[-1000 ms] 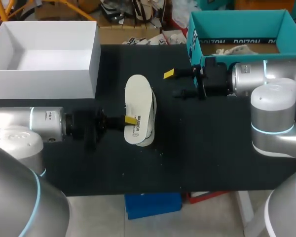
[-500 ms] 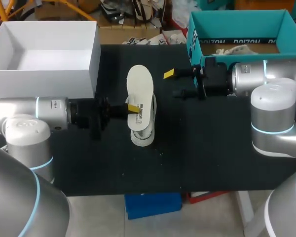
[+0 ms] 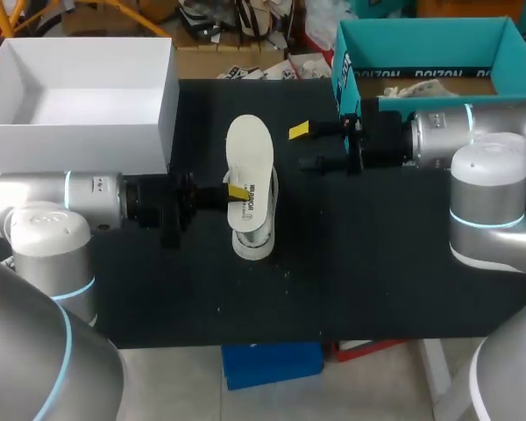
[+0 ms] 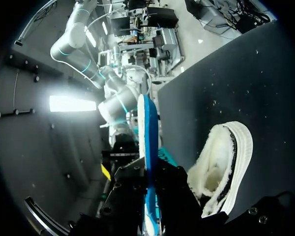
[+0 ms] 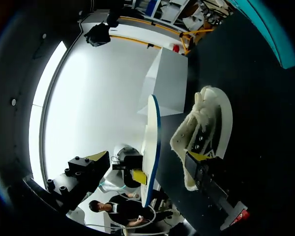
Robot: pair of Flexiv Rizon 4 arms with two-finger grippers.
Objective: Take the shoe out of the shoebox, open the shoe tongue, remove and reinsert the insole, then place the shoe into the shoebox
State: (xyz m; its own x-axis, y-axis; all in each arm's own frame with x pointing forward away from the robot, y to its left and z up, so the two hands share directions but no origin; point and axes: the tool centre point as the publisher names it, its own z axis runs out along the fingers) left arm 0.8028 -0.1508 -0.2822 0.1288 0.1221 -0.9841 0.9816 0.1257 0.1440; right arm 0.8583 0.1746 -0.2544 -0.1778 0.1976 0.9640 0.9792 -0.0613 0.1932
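My left gripper (image 3: 236, 191) is shut on the edge of a white insole (image 3: 250, 153) with a blue underside and holds it just above the white fleece-lined shoe (image 3: 253, 239), which lies on the black table. In the left wrist view the insole (image 4: 148, 137) stands edge-on between my fingers, with the shoe (image 4: 225, 164) beside it. My right gripper (image 3: 304, 147) stands open to the right of the insole, near the teal shoebox (image 3: 421, 26). In the right wrist view the insole (image 5: 151, 142) and the shoe (image 5: 209, 123) lie ahead of the spread right gripper (image 5: 147, 160).
An open white box (image 3: 79, 145) stands at the back left of the black table (image 3: 377, 263). The teal shoebox at the back right has crumpled paper (image 3: 416, 88) inside. My right arm lies along the shoebox's front wall.
My left gripper has carried the insole away from the table's front edge, over the shoe, and its arm has shifted. My right gripper has crept slightly left toward the insole.
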